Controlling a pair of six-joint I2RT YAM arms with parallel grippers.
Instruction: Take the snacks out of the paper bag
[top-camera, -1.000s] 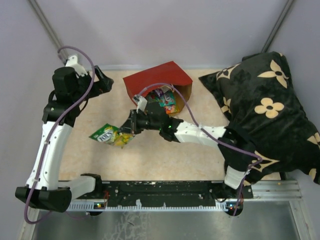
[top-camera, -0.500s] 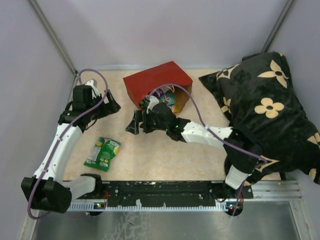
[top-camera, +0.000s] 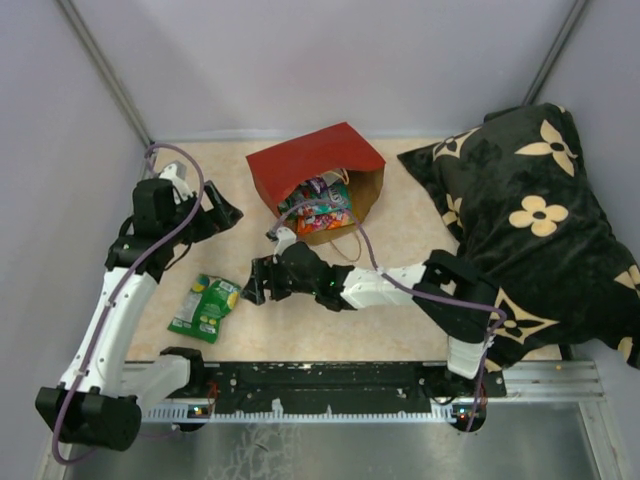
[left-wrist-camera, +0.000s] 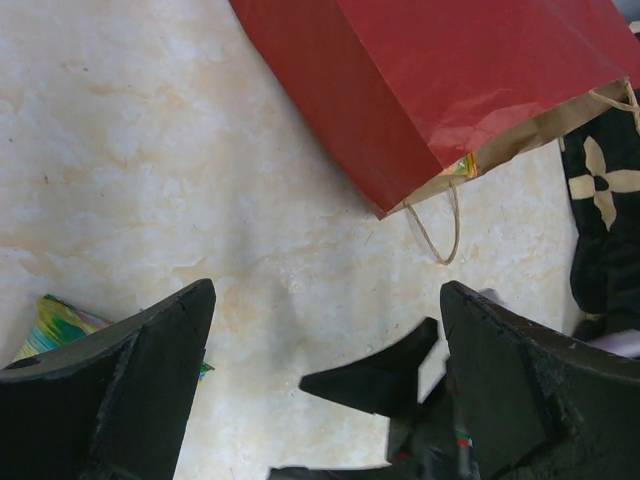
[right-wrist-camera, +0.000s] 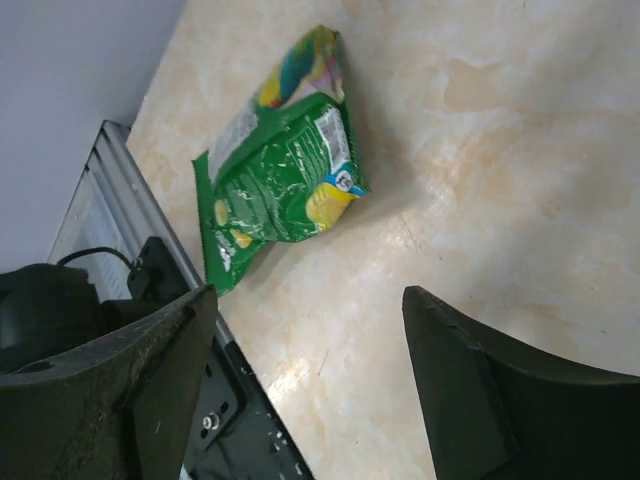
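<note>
- Both arms are empty: the right fingers stand spread just above the worktop, near the bag's mouth, and the left fingers are spread too, hovering left of the bag.
- Nothing holds the bag down. It looks light, so a pull on one packet could drag the whole bag along instead of freeing the packet.
- The string handle lies looped on the worktop in front of the mouth. A finger going in low could hook it.
- The snacks inside are glossy and piled on each other. A pinch could slip off, or bring out two at once.
- One green packet is already out, flat on the worktop near the left arm. A wide sweep of either arm could knock it.
- The bag lies on its side, red face up, mouth open toward the near edge and slightly right. Its long axis appears to run from near left to far right.
- The green packet's long axis runs from near left to far right.
</note>
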